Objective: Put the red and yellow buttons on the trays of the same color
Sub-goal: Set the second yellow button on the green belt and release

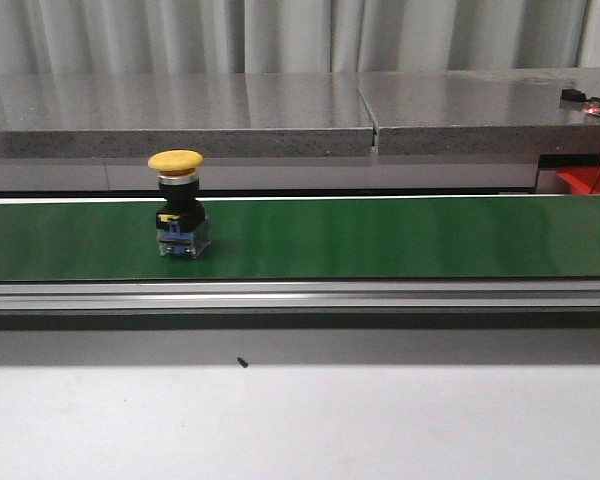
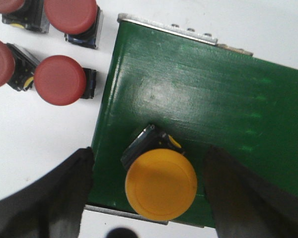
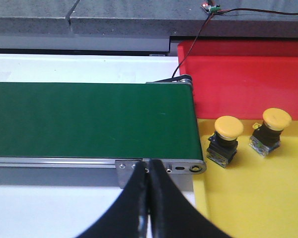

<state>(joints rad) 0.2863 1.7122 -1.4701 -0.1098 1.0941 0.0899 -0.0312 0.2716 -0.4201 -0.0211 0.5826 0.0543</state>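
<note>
1. Left gripper: spread wide, holding nothing. Its fingers sit either side of the yellow button, apart from it on both sides, camera looking straight down on the cap.
2. That button stands upright near the left end of the green belt, close to the belt's near edge; in the front view it is alone on the belt, cap on top, black and clear body below.
3. Handling, my read: rigid plastic, light, top-heavy. The domed cap looks smooth and likely slippery. Better to pinch the squarish body under the cap; flat sides give the pads purchase and the cap overhang stops slip-out.
4. Red buttons lie on the white surface just off the belt's left end, well clear of the fingers.
5. Right gripper: fingers pressed together, empty, hovering above the near corner of the belt's right end.
6. Yellow tray past that end already carries two yellow buttons; red tray behind it shows none.
</note>
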